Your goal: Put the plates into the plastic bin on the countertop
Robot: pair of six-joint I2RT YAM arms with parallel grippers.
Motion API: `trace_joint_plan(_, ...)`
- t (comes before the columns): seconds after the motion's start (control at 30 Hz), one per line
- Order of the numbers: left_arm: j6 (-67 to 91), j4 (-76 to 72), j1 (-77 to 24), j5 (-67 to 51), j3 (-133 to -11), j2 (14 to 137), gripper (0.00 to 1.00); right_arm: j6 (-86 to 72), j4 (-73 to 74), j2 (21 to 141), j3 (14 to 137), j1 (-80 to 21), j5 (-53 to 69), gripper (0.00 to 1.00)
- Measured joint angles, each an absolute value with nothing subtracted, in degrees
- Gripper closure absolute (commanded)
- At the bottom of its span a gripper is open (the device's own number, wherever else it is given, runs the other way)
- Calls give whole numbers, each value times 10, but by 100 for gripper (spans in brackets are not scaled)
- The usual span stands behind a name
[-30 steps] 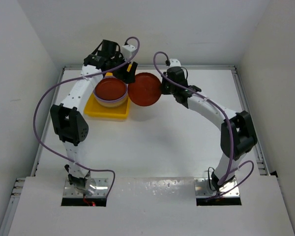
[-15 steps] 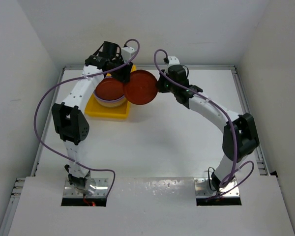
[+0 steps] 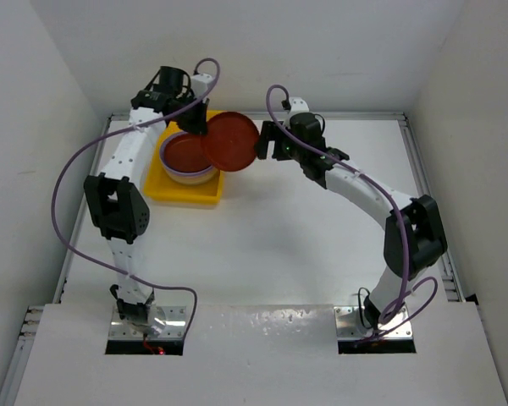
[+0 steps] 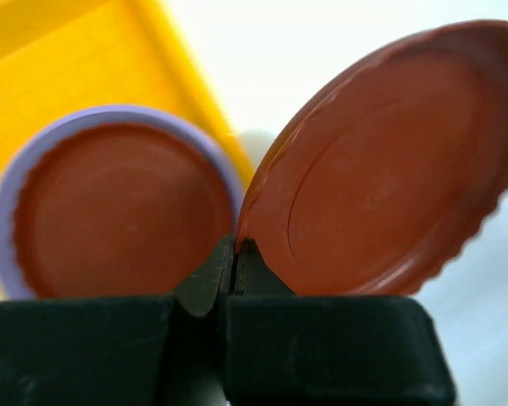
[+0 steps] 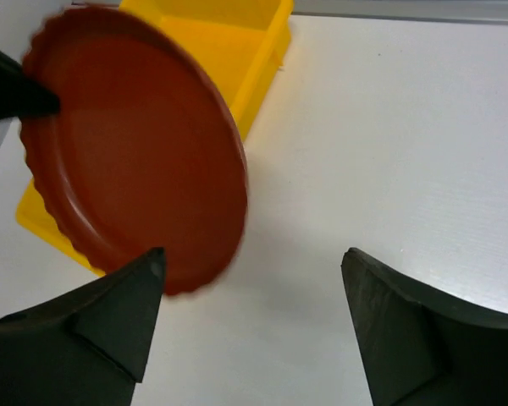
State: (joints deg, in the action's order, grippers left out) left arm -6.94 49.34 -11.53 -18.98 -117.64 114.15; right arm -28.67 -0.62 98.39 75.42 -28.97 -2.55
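From above, the left arm reaches to the far left corner of the white surface (image 3: 322, 237). The left end effector (image 3: 207, 128) is clamped on the rim of a dark red-brown plate (image 3: 231, 141), which hangs in the air, tilted, over the right edge of the yellow plastic bin (image 3: 186, 193). Inside the bin sits a stack of plates (image 3: 189, 156) with another red-brown one on top. The right end effector (image 3: 262, 142) is just beside the held plate's right edge.

The left wrist camera shows two black fingers (image 4: 212, 279) pressed together on the fluted rim of the held plate (image 4: 389, 169), whose underside faces the lens. To the left below, a lilac plate (image 4: 110, 114) lies in the bin (image 4: 68, 59) and cradles the second red-brown plate (image 4: 118, 211).

In the right wrist view, the right end effector (image 5: 254, 254) is spread wide, gripping nothing. The held plate (image 5: 135, 144) leans ahead of its left finger (image 5: 93, 330), its lower edge blurred; I cannot tell whether they touch. A black fingertip (image 5: 17, 93) pinches the plate's far rim.
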Motion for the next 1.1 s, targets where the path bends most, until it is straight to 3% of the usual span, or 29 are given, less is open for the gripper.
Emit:
trace_joint_plan(0.4,-20,486,54,-140,-1213,1202,100,-269,38,971,745,-281,-57,14)
trace_joint_plan(0.6,-13,487,57,-128,-1209,1237,84,-266,53,965,740,-278,-62,14)
trace_joint_plan(0.8,-14,488,57,-126,-1209,1264,57,-264,61,963,740,-278,-67,14)
trace_joint_plan(1.1,-31,488,57,-116,-1209,1271,53,-257,66,944,719,-270,-75,12)
